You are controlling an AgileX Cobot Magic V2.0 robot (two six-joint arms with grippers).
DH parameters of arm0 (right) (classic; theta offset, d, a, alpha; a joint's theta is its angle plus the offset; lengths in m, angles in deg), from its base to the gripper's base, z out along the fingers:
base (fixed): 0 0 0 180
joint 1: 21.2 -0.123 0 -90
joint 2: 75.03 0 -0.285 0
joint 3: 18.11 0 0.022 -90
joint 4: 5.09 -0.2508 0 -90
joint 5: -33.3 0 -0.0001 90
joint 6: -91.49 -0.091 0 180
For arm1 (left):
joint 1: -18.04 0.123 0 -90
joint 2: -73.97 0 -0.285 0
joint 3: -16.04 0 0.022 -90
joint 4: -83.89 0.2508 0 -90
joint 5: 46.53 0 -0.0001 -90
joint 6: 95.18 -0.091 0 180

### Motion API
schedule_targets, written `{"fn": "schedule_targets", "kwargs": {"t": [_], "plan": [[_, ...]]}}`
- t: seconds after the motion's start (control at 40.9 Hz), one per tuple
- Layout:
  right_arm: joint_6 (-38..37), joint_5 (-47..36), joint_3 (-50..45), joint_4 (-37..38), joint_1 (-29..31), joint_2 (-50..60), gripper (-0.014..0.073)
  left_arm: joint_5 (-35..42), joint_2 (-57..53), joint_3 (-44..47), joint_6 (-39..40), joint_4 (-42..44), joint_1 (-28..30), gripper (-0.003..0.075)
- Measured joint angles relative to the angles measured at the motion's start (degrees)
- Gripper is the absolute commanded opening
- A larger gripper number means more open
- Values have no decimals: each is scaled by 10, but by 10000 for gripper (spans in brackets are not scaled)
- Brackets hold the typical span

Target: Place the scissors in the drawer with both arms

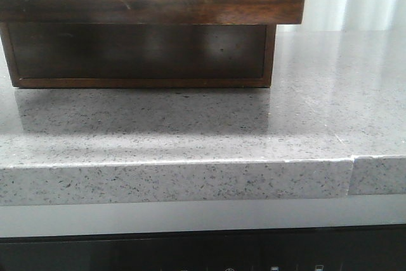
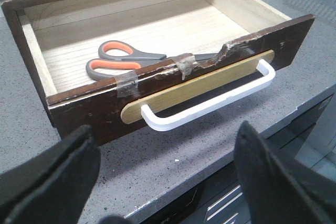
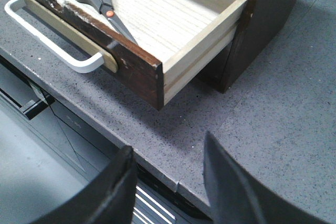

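Already the scissors (image 2: 126, 57) lie in the open drawer (image 2: 173, 85), which should slide light by its handle (image 2: 210, 98); both end effectors spread, empty

Grey speckled stone countertop (image 1: 317, 125), dark wooden cabinet (image 1: 139, 61) standing directly on it, open drawer (image 2: 173, 85) overhanging

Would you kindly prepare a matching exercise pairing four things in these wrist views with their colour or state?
Things:
1. grey-handled scissors with orange-lined loops
2. reddish-brown wooden drawer
3. curved drawer handle
4. speckled stone countertop

Descriptions:
A. white
B. grey
C. pulled open
D. lying flat inside the drawer

Pairs: 1-D, 2-C, 3-A, 4-B
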Motion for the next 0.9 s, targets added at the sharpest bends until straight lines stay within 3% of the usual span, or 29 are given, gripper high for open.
{"fn": "schedule_targets", "kwargs": {"t": [0.318, 0.416, 0.904], "plan": [[-1, -7, -6, 0, 0, 4, -46, 1, 0, 0, 0, 0, 0, 90], [-1, -7, -6, 0, 0, 4, -66, 1, 0, 0, 0, 0, 0, -18], [-1, -11, -6, 0, 0, 4, -69, 3, 0, 0, 0, 0, 0, -20]]}}
